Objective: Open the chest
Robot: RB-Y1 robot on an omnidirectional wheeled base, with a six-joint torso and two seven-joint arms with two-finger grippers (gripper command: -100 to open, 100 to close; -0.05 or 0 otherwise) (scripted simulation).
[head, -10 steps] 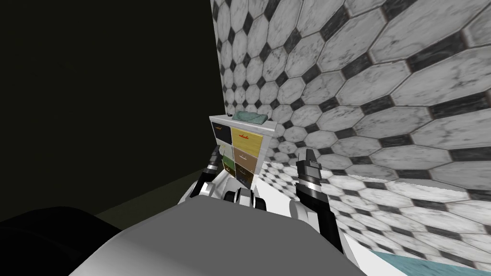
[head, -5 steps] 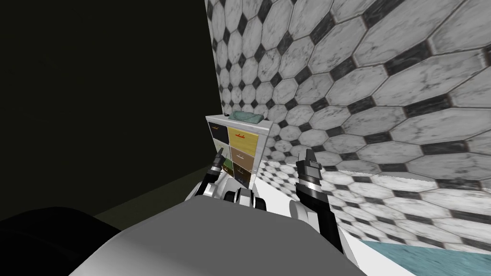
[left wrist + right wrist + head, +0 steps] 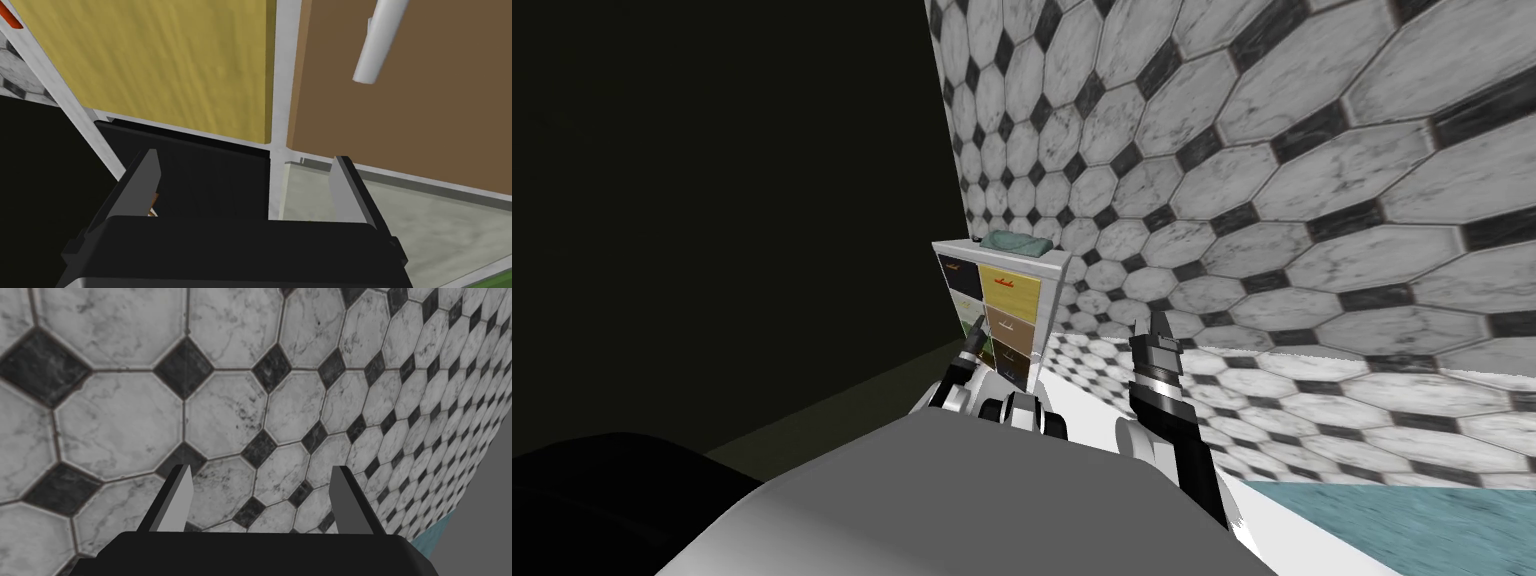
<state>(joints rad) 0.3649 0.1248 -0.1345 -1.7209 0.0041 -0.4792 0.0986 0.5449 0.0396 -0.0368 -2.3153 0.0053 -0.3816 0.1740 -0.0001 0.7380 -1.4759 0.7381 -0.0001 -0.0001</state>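
Observation:
The chest (image 3: 1057, 285) is a small white-framed cabinet with several coloured drawer fronts, standing against the tiled wall. My left gripper (image 3: 975, 330) is raised close in front of its lower left drawers. In the left wrist view the gripper (image 3: 245, 175) is open, with nothing between its fingers. It faces the frame where a black drawer front (image 3: 210, 170), a yellow one (image 3: 165, 60), a brown one (image 3: 425, 110) and a pale one (image 3: 415, 220) meet. The brown front carries a white bar handle (image 3: 378, 42). My right gripper (image 3: 1149, 328) is held up open beside the chest, facing the wall.
A folded green cloth (image 3: 1017, 243) lies on top of the chest. Octagon-tiled wall (image 3: 1272, 150) runs behind and to the right, over matching floor tiles (image 3: 1312, 420). A teal mat (image 3: 1402, 525) lies at the lower right. A black area (image 3: 712, 200) lies left of the chest.
My view has swung, so the chest sits further left in the picture. My left hand has turned and reached nearer the drawer fronts. The right arm holds its pose.

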